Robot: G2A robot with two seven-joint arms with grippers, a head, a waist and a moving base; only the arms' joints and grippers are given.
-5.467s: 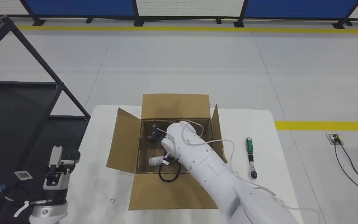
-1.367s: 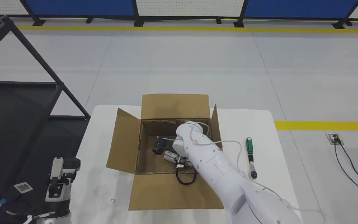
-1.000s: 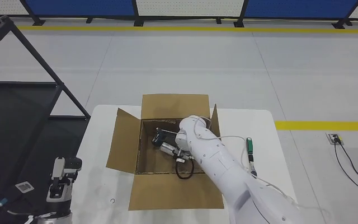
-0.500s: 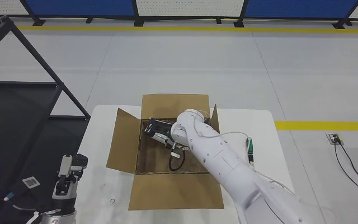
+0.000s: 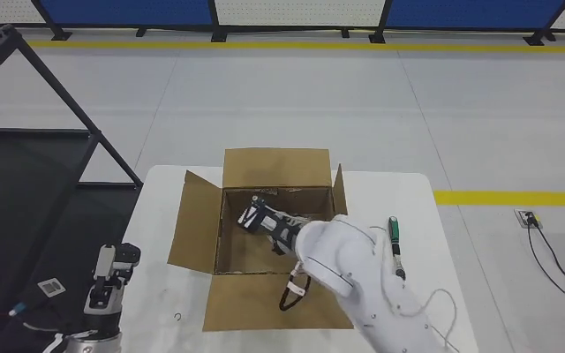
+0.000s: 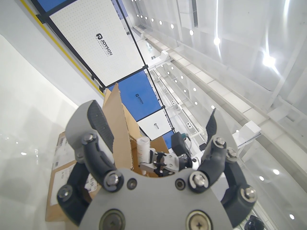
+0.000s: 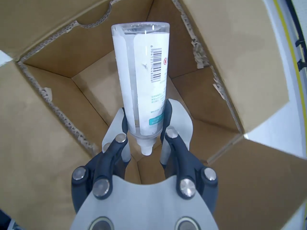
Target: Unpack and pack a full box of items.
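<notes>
R gripper (image 7: 145, 118): fingers clamped on white bottle (image 7: 141, 72) near its cap end, base pointing up, over open cardboard box (image 5: 278, 166) at centre of top view. L gripper (image 6: 153, 118): fingers spread, nothing btw them, lower left of top view, by tabletop (image 5: 159, 265) edge. Green-handled screwdriver (image 5: 395, 245) lies on tabletop, right of box.

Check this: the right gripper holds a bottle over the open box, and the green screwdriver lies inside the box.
Wrong on the screwdriver: it lies on the table beside the box, not inside it, as the top view shows. The right gripper does hold the bottle over the open box.
</notes>
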